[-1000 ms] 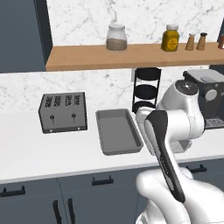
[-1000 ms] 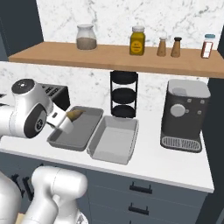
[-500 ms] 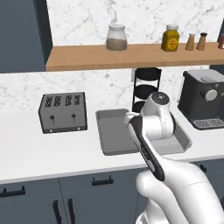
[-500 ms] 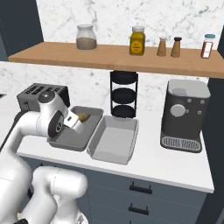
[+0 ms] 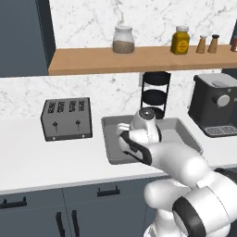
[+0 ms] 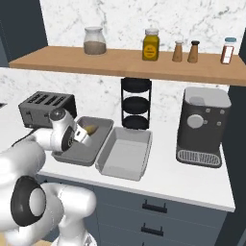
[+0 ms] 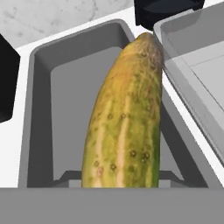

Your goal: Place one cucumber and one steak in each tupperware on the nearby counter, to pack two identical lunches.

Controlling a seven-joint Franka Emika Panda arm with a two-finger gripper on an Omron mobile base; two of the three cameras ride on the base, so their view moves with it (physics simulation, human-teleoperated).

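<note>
Carrying a cucumber (image 7: 127,118), the gripper (image 6: 82,136) has swung down and forward from its raised pose of a second ago and now hangs low over the darker left tupperware (image 7: 41,113). In the hand view the yellow-green cucumber runs lengthwise away from the camera, its far tip reaching the rim that this container shares with the lighter tupperware (image 6: 124,153) beside it. The fingertips themselves are hidden at the base of that view, but the cucumber sits fixed along the gripper's axis above the tray floor, so the fingers read as closed on it. From the right base view a tan end of the cucumber pokes out past the hand, over the dark tray's interior.

Both containers sit side by side on the white counter (image 5: 51,157), between the toaster (image 5: 66,118) and the coffee machine (image 6: 202,126). Both look bare inside. That descent suggests the first cucumber is about to be set down; the release still has to happen, and no steak can be made out.
</note>
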